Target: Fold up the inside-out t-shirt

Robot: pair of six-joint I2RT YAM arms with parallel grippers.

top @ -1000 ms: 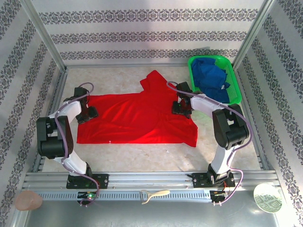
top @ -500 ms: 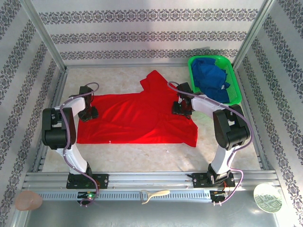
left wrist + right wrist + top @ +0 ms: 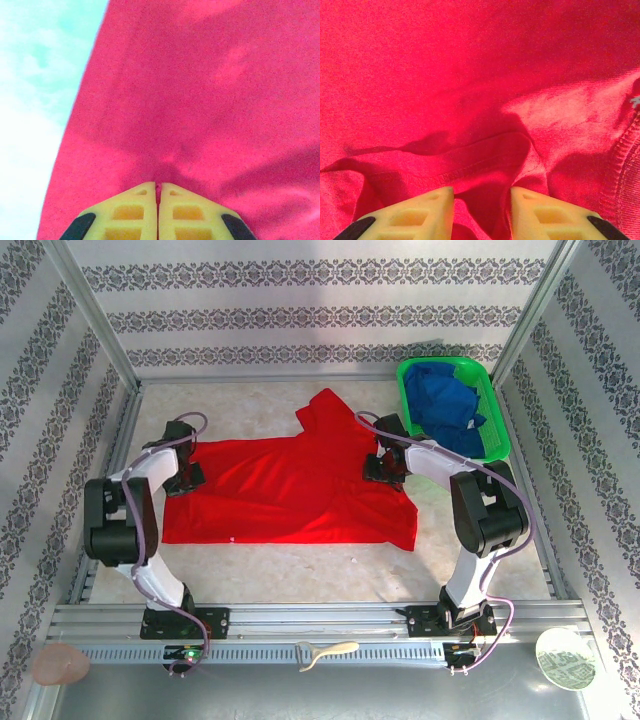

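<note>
Right, red tee (image 3: 290,490) lies spread flat on the pale table (image 3: 250,405), roughly mid-way betw. the two arms, long side running left-right. One sleeve pokes toward the far wall.

Left claw (image 3: 188,478) sits on the tee's left edge, near its far-left corner. In the left wrist view the left claw (image 3: 159,187) is clenched: yellow tips meet w/ just a hairline seam betw. them. The cloth (image 3: 210,100) puckers into small creases that run straight to the tips, so it has a pinch of the tee. The fabric edge runs diagonally just left of the tips, w/ bare table (image 3: 30,100) beyond it.

Right claw (image 3: 380,468) is down on the tee's right part, inside the outline, well apart from the left one. In the right wrist view the right claw (image 3: 481,192) has its jaws part-way apart. A raised fold of the tee (image 3: 485,150) w/ a stitched hem goes up into the gap betw. them. Can't tell if the pads actually squeeze that fold or only straddle it. Ribbed edge and a tiny white speck (image 3: 635,101) show at far right of that view.

Green basket (image 3: 497,405) stands at the far-right corner, near the tee, w/ a blue garment (image 3: 445,405) in it.
</note>
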